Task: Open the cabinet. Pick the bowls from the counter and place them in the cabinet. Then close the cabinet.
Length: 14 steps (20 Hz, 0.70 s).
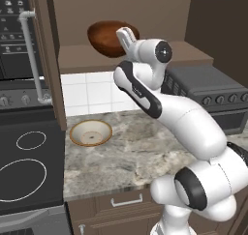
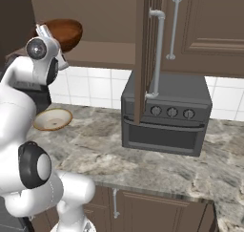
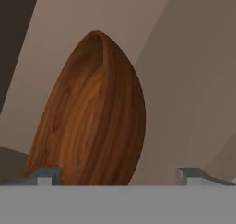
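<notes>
Progress is looking roughly at the midpoint, judging from how things are lying. Two doors of the cabinet (image 1: 48, 60) are standing open, one edge-on to each base camera, their silver bar handles (image 2: 157, 54) facing out. The reddish-brown wooden bowl (image 1: 107, 37) is sitting inside on the cabinet shelf (image 1: 145, 55), tilted rather than flat, with the claw (image 1: 127, 37) just beside its right rim. In the hand view the claw's two tips are standing wide apart, one at each lower corner, with the bowl (image 3: 92, 117) in front of them and gripping nothing; the claw is open.

The shallower tan-rimmed bowl (image 1: 90, 132) is lying on the surface (image 1: 135, 152), near the edge of the black stovetop (image 1: 29, 166) and below the open doors, well apart from the arm. So one bowl is appearing to be placed, while the second is waiting to be picked up and carried to the shelf, and both doors are waiting to be shut after that.

Several things are hard to read. Whether the wooden bowl is resting steadily or leaning against the cabinet's back wall is not clear. The arm is covering part of the shelf in the left base view. The toaster oven (image 2: 167, 116) is sitting under the closed door further right, and the cabinet's top is being cut off by the frame
</notes>
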### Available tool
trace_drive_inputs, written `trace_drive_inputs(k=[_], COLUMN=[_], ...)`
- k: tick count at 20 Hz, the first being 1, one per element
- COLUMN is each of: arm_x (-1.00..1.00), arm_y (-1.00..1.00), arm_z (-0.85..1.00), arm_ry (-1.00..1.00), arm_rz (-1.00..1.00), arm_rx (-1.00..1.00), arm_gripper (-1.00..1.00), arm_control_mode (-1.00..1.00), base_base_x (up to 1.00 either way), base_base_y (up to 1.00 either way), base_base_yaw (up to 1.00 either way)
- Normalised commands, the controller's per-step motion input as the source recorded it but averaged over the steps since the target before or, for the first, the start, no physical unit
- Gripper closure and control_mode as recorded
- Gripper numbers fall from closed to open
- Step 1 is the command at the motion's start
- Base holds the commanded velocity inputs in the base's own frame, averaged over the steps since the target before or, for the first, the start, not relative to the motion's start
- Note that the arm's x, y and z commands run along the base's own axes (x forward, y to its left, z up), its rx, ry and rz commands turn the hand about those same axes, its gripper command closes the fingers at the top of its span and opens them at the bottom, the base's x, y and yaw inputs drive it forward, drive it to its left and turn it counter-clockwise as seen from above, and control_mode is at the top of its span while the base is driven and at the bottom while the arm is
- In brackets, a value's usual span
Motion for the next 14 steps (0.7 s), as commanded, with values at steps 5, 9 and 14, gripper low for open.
trace_drive_inputs(k=[5, 9, 14], arm_x=[-0.46, -0.85, -0.83], arm_y=[0.0, 0.0, -0.02], arm_z=[0.08, 0.36, 0.42], arm_ry=[-0.07, 0.04, 0.22], arm_rz=[0.0, 0.0, 0.0], arm_rx=[0.01, 0.06, 0.05], arm_gripper=[-1.0, -1.0, -1.0], arm_control_mode=[-1.0, -1.0, -1.0], base_base_x=[0.0, 0.0, 0.0], base_base_y=[0.0, 0.0, 0.0], base_base_yaw=[0.0, 0.0, 0.0])
